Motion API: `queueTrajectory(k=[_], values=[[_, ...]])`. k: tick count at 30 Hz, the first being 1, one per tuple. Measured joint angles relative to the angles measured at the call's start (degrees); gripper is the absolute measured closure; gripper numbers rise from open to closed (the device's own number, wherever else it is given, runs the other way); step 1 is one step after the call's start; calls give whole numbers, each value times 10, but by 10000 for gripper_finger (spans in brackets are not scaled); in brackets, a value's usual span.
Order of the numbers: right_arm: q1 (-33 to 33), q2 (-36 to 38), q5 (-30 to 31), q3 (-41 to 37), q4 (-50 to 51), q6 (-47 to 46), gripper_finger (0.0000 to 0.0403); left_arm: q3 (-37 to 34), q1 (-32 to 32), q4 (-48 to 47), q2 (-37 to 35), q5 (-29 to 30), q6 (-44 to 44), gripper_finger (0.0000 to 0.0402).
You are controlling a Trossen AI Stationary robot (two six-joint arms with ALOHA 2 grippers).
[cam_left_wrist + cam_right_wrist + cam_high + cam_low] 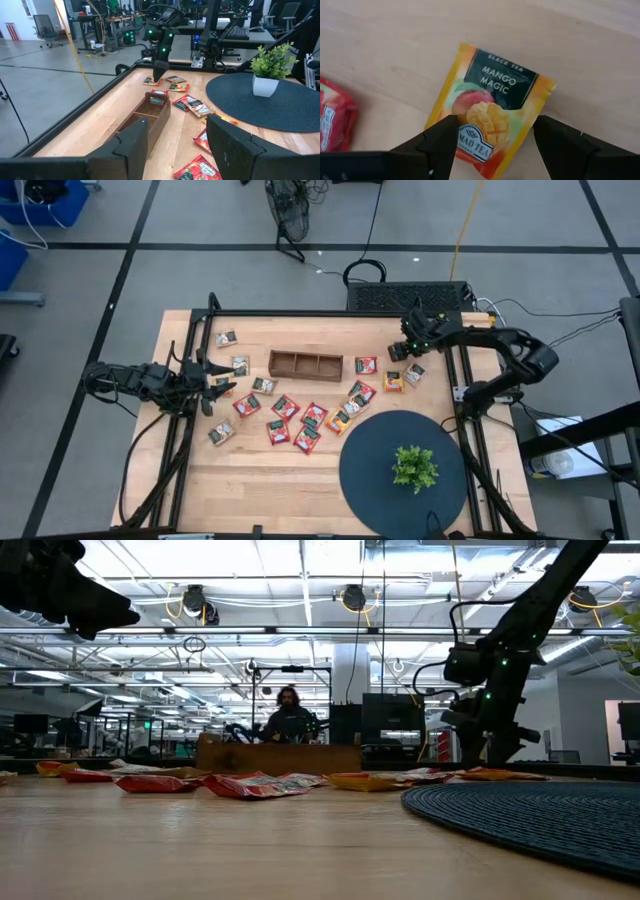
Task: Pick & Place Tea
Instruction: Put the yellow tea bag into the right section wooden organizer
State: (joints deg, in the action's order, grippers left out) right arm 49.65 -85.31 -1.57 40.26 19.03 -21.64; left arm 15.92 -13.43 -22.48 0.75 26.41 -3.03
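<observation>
The right end effector (492, 145) hangs just above an orange mango sachet (492, 107) that lies flat on the tabletop (250, 480), its fingers spread wide to either side of the packet and holding nothing. In the high view that sachet (394, 381) is hidden beneath the right end effector, with a red one, another orange one and a grey-green one close by; the rest of the tea sachets (300, 420) are scattered in front of the tray and toward the left arm. The left end effector (210, 380) waits over the left side of the tabletop, fingers parted and empty. Each sachet looks very light, thin and pliable, with a glossy wrapper that is likely slippery and will probably slide rather than lift if nudged from one side. Lying flush on the wood, it offers little to bite on, so the safest hold is probably across two opposite edges, fingertips pressed to the surface so the packet bows up slightly into the pinch. A firm squeeze is unlikely to do harm.
</observation>
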Motion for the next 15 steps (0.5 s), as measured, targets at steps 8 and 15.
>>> queueTrajectory(k=[8, 15], values=[[3, 6, -1, -1, -4, 2, 161, 0, 0, 0, 0, 0, 0, 201], [3, 1, -1, -2, -17, 12, 162, 0, 0, 0, 0, 0, 0, 201]])
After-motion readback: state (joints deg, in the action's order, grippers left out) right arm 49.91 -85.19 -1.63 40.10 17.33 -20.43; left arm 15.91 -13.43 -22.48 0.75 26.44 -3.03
